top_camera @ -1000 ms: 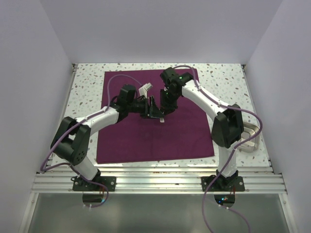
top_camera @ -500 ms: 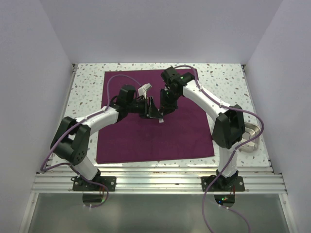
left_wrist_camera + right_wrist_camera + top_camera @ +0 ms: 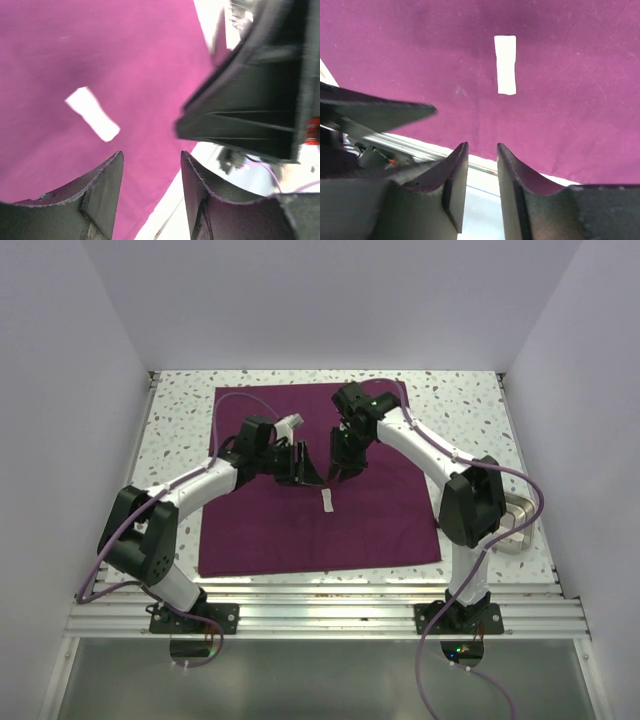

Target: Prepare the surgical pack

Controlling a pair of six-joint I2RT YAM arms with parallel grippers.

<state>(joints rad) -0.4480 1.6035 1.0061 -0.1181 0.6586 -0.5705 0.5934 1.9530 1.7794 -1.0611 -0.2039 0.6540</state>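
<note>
Close together: left hand (image 3: 313, 471), right hand (image 3: 338, 469).

place: robotics lab, enclosed test cell.
evidence:
- desk (image 3: 180, 405) with a white speckled top, boxed in on three sides by plain white panels (image 3: 70, 390); bare, evenly lit.
- aluminium rails (image 3: 320, 612) run along the near edge, carrying two black base plates (image 3: 195, 618) bolted side by side.
- left arm (image 3: 200, 483) and right arm (image 3: 420, 445), white links with black joints, both reaching over the middle of the desk.
- purple cables (image 3: 222, 410) loop loosely along each arm down to the bases.
- plum-purple cloth (image 3: 300, 540) spread flat on the desk; steel tray (image 3: 518, 525) at its right, partly behind the right arm.
</note>
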